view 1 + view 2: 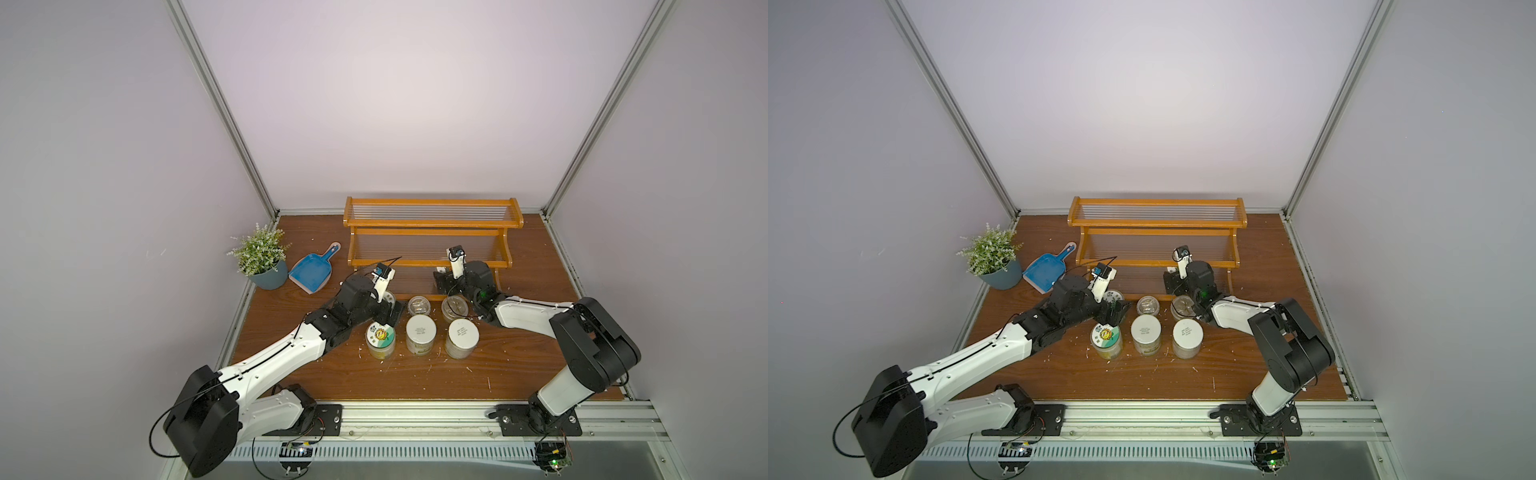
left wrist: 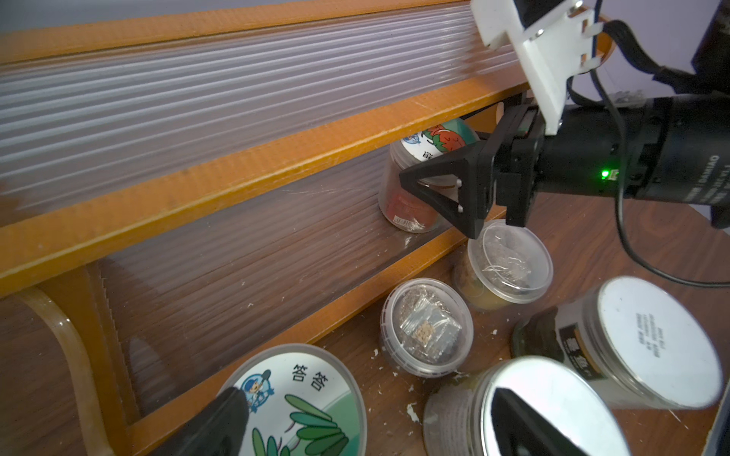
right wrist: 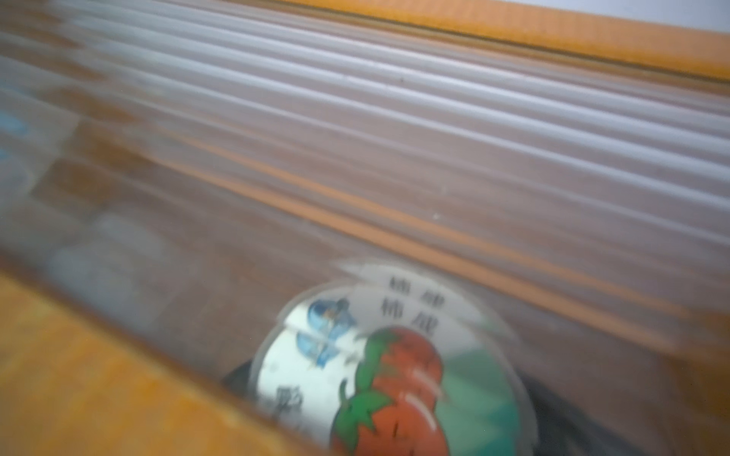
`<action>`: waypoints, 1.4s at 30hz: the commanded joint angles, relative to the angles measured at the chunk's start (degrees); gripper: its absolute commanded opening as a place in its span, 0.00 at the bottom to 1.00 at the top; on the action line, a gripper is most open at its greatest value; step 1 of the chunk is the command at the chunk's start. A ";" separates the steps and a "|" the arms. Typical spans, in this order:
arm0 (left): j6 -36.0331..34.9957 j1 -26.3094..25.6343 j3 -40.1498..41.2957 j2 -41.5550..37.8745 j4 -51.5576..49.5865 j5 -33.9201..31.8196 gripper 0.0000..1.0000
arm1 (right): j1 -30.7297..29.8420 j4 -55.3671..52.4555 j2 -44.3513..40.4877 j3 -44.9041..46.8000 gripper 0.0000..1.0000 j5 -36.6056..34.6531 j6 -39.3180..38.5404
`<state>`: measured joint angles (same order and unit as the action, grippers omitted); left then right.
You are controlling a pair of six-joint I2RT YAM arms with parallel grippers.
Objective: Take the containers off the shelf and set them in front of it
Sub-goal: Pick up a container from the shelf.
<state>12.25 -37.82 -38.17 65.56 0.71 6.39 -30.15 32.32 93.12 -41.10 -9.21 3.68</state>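
The orange-brown shelf (image 1: 432, 226) stands at the back. On its lowest tier sits a tomato-lid container (image 3: 395, 375), also seen from the left wrist (image 2: 426, 173). My right gripper (image 1: 441, 282) is open with a finger on either side of it. In front of the shelf stand a leaf-lid jar (image 2: 300, 398), a sunflower-lid jar (image 1: 380, 334), two white-lidded jars (image 1: 421, 328) (image 1: 462, 332) and two clear cups (image 1: 419, 305) (image 1: 454, 307). My left gripper (image 2: 371, 428) hangs open above the leaf-lid jar and the nearer white-lidded jar, holding nothing.
A potted plant (image 1: 262, 259) and a blue dustpan (image 1: 311, 272) sit left of the shelf. The shelf's upper two tiers hold nothing. White crumbs dot the brown wooden tabletop (image 1: 415, 374). Enclosure walls close in on both sides and behind.
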 commanded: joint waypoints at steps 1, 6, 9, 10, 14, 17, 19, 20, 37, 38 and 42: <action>0.15 0.69 0.34 0.59 0.74 0.73 0.99 | 0.06 4.33 -1.87 -0.22 0.99 -2.66 -2.80; 0.06 0.71 0.38 0.53 0.87 0.80 0.99 | -0.26 3.74 -3.52 1.30 0.99 -2.74 -2.04; 0.17 0.72 0.31 0.70 1.04 1.07 0.99 | -0.41 3.93 -3.52 2.55 0.99 -3.26 -1.31; 0.15 0.73 0.31 0.78 1.03 1.26 0.99 | -0.42 4.17 -3.35 2.95 0.99 -3.13 -1.05; 0.23 0.71 0.42 0.71 1.05 1.34 0.99 | -0.42 4.70 -2.70 3.13 0.99 -3.32 -0.61; 0.16 0.73 0.46 0.62 1.12 1.39 0.99 | -0.35 4.79 -1.98 2.72 0.99 -3.41 -0.78; 0.14 0.76 0.42 0.62 1.10 1.34 0.99 | -0.45 5.11 -1.21 2.85 0.99 -3.65 -0.57; 0.14 0.73 0.45 0.62 1.09 1.34 0.99 | -0.40 5.49 -0.96 3.10 0.99 -3.57 -0.44; 0.07 0.69 0.64 0.89 1.42 1.75 0.99 | -0.73 8.75 0.33 6.62 0.99 -3.62 1.45; 0.12 0.73 0.64 0.83 1.47 1.69 0.99 | -0.77 8.90 0.64 6.56 0.99 -3.49 1.50; 0.06 0.71 0.56 0.88 1.41 1.70 0.99 | -0.74 10.80 0.56 6.98 0.98 -3.54 1.09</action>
<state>12.25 -37.82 -38.17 66.24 1.48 7.49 -30.79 39.81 93.38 -34.79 -11.75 4.12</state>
